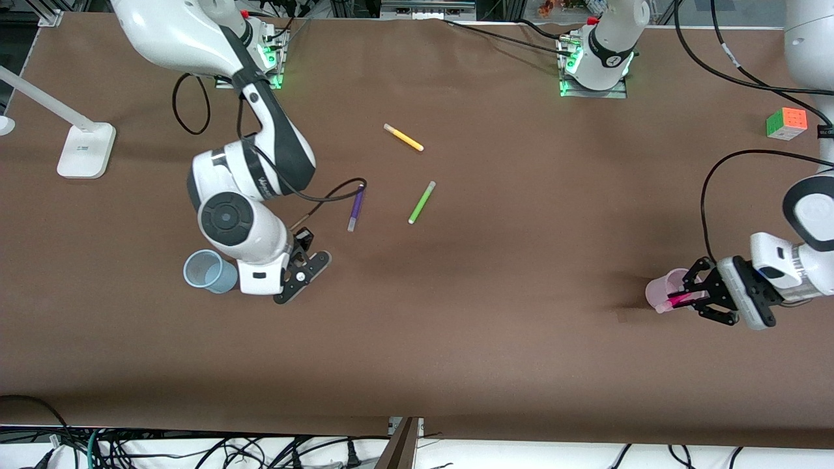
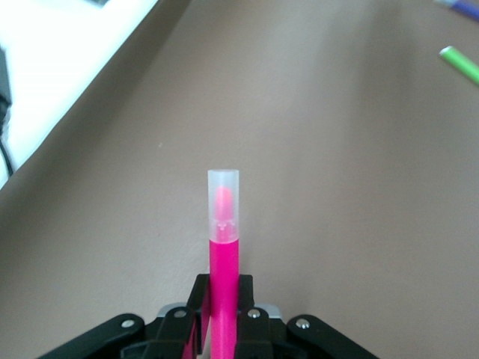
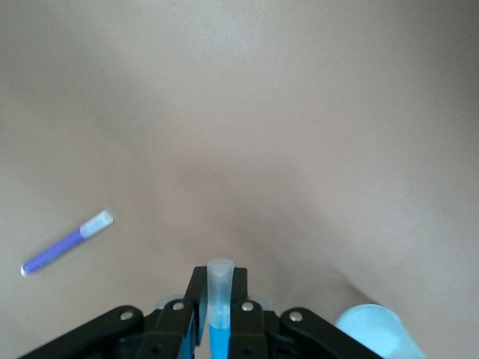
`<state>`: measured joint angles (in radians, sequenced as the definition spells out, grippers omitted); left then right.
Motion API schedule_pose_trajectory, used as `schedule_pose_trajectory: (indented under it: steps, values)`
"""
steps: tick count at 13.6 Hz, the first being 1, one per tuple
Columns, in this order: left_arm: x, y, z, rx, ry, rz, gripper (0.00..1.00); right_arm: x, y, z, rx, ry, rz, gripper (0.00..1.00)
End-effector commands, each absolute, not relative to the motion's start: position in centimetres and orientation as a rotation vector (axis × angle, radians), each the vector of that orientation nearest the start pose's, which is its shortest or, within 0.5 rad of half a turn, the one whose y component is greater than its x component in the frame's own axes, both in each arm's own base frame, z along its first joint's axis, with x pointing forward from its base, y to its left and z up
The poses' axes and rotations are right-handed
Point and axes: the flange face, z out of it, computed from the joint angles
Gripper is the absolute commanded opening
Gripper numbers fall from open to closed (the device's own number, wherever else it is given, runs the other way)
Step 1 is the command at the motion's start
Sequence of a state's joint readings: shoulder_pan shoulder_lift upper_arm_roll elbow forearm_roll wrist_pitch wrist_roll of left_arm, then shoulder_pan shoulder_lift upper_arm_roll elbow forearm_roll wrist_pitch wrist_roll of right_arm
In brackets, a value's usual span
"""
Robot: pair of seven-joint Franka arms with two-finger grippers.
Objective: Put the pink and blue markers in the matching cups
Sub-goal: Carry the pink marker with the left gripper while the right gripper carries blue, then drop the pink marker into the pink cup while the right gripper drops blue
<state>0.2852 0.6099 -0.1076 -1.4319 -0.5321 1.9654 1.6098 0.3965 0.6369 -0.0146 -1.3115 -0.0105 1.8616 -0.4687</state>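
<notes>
Lower right of frame, left gripper (image 1: 692, 298) clamps pink marker (image 1: 679, 300), axis near-level, tip over pink cup (image 1: 663, 291); right gripper (image 3: 217, 323) grips blue marker (image 3: 218, 307) beside blue cup (image 1: 208, 271).

**Open room at mid-table, both cups crowded**

The blue cup (image 1: 210, 271) is flanked closely by the right gripper (image 1: 306, 273), which is shut on the blue marker (image 3: 218, 314). The pink cup (image 1: 666, 291) is met by the left gripper (image 1: 698, 296), clamped on the pink marker (image 2: 223, 247). Between the cups, bare table (image 1: 469, 312) is left. Farther from the camera, the purple marker (image 1: 356, 206), green marker (image 1: 421, 202) and yellow marker (image 1: 403, 137) lie apart
</notes>
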Motion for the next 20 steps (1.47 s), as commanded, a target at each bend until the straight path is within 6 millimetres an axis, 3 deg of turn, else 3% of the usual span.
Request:
schedule_pose_trajectory:
  steps: [1, 6, 9, 15, 18, 20]
  values:
    - [69.7, 13.1, 32.5, -2.842, 2.074, -0.820, 0.00, 67.3, 24.5, 38.8, -2.730, -1.466, 0.103, 0.13]
    - [67.9, 17.7, 29.1, -2.835, 2.139, -0.889, 0.00, 68.9, 19.6, 39.2, -2.502, -1.647, 0.029, 0.13]
    - [67.3, 19.3, 25.9, -2.810, 2.171, -1.065, 0.00, 69.6, 17.0, 39.2, -2.397, -1.681, -0.033, 0.13]
    - [66.1, 21.0, 23.0, -2.826, 2.176, -1.275, 0.00, 70.4, 12.3, 39.1, -2.239, -1.762, -0.110, 0.13]
    - [66.1, 21.2, 23.0, -2.817, 2.176, -1.283, 0.00, 70.5, 10.5, 38.8, -2.167, -1.796, -0.141, 0.13]
    - [66.0, 21.5, 23.1, -2.816, 2.169, -1.284, 0.21, 70.6, 9.1, 38.1, -2.116, -1.799, -0.169, 0.13]
